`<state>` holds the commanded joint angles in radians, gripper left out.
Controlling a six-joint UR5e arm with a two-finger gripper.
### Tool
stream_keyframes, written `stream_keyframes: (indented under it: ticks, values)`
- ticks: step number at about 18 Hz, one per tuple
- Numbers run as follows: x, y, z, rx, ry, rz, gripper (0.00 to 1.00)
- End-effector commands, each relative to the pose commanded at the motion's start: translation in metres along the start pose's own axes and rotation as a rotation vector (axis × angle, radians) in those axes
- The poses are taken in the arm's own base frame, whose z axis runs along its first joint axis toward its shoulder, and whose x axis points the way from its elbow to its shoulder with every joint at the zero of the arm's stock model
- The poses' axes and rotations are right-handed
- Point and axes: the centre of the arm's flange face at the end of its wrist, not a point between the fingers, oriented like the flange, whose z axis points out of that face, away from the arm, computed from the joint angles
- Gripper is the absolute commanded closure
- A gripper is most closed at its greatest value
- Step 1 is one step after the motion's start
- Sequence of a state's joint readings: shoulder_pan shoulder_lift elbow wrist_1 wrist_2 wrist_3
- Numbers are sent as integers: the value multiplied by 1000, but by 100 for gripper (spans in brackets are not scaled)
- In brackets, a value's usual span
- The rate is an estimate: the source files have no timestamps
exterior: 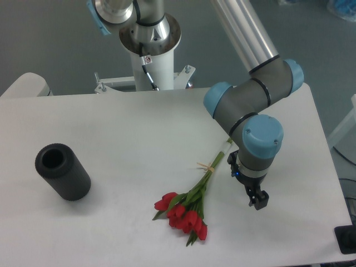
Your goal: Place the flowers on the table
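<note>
White table (111, 128); flowers (192, 203) lying flat; black cylinder (62, 171) at left.

Flowers lying flat on the table, gripper apart from them.

Flowers (189, 208): red heads toward the table's (128, 144) front edge, pale stem ends pointing to the far right corner, tan band around the stems. Gripper (248, 184): just right of the stems, not touching, fingers apart and holding nothing. Black cylinder (62, 172): near the left edge, well apart from the flowers.
</note>
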<state>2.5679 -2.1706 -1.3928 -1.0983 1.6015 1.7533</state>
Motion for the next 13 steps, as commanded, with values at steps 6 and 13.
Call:
stream_keyframes:
  ticks: [6,13]
  values:
    - [3,-1,2,7,5,0,0]
    - [3,0,4,6,5,-1,0]
